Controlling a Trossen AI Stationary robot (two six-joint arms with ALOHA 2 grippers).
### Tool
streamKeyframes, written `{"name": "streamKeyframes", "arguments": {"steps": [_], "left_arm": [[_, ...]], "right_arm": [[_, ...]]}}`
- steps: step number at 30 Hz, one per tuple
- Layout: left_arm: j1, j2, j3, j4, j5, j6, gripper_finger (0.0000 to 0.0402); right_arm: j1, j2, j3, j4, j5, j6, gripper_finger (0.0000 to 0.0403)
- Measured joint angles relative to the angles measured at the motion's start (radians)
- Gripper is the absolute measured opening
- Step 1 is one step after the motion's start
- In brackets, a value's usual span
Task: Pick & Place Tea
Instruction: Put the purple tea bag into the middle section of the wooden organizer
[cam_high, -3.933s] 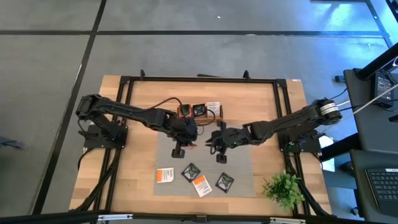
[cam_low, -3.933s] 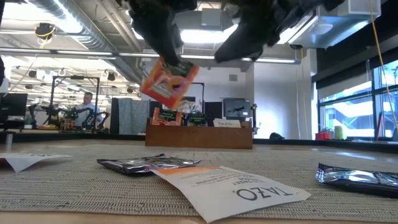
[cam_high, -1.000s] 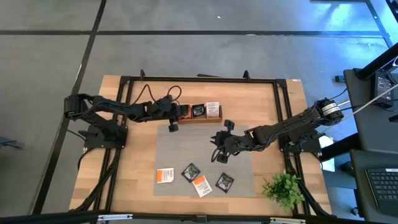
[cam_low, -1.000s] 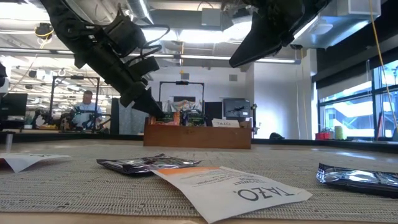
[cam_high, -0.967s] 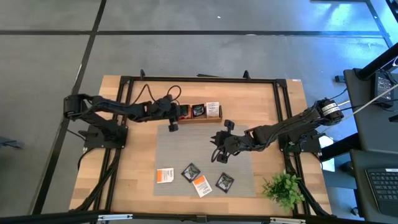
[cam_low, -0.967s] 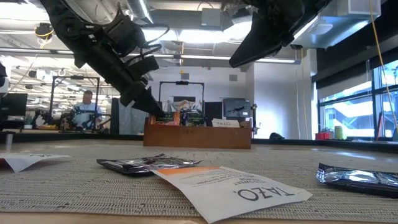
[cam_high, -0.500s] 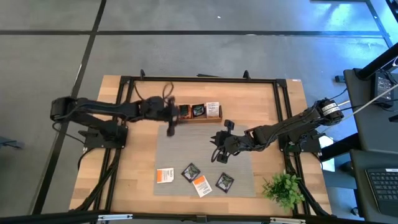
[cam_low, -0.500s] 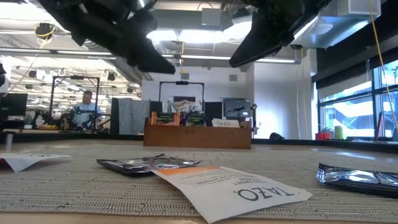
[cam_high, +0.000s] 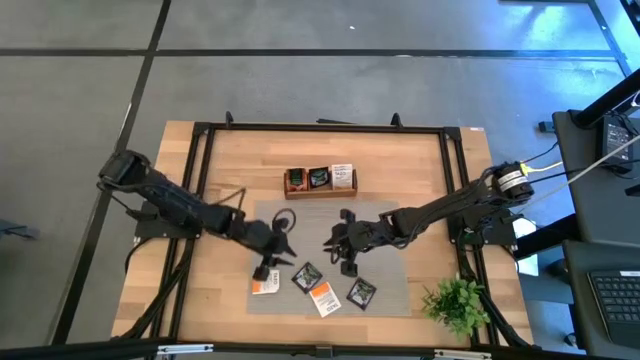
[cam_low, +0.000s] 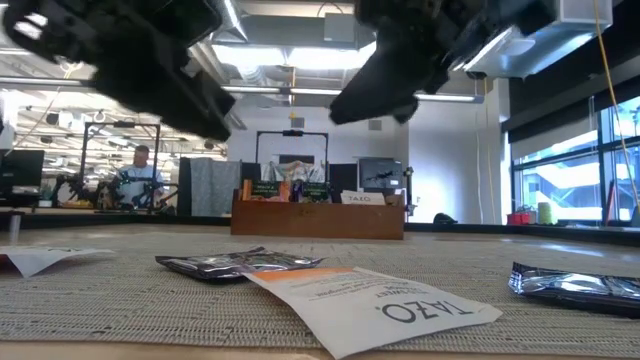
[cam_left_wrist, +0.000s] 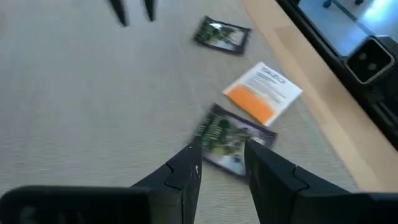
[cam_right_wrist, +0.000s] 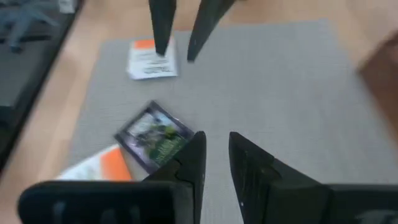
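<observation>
High view shows the left gripper (cam_high: 268, 262) has swung from the wooden tray (cam_high: 320, 190) at upper centre down to the left part of the grey mat (cam_high: 385, 285); its fingers are parted and empty, so one sachet seems delivered. Right gripper (cam_high: 345, 262), fingers slightly apart and empty, hovers nearby. Four tea sachets (cam_high: 312, 284) remain flat on the mat: two white-and-orange, two dark.

Setting: robotics lab / open-plan office. Evidence: wooden table (cam_high: 220, 160) in black metal frame (cam_high: 320, 127) w/ grey mat (cam_high: 390, 285), on grey concrete floor (cam_high: 300, 85); desk w/ keyboard (cam_high: 615, 295) at right edge. Far bkgd, low view: exposed ceiling ducts (cam_low: 110, 45), strip lights (cam_low: 270, 55), monitors (cam_low: 380, 172), seated person (cam_low: 137, 172) at workstation far left, large windows (cam_low: 560, 170) far right.
</observation>
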Motion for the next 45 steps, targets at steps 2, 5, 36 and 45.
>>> {"name": "streamKeyframes", "arguments": {"steps": [2,5,36,45], "left_arm": [[-0.035,0.039,0.000,0.036,-0.018,-0.036,0.0116],[-0.074,0.096,0.000,0.105,-0.029,-0.076,0.0117],[-0.121,0.457,0.049,0.385,0.087,-0.175,0.0120],[-0.108,0.457,0.049,0.371,0.066,-0.182,0.0116]], "right_arm": [[-0.007,0.027,0.000,0.028,-0.038,0.006,0.0076],[-0.017,0.065,0.000,0.070,-0.066,0.065,0.0086],[-0.049,0.239,0.000,0.213,-0.263,0.585,0.0209],[-0.043,0.243,0.000,0.194,-0.265,0.632,0.0201]]}}
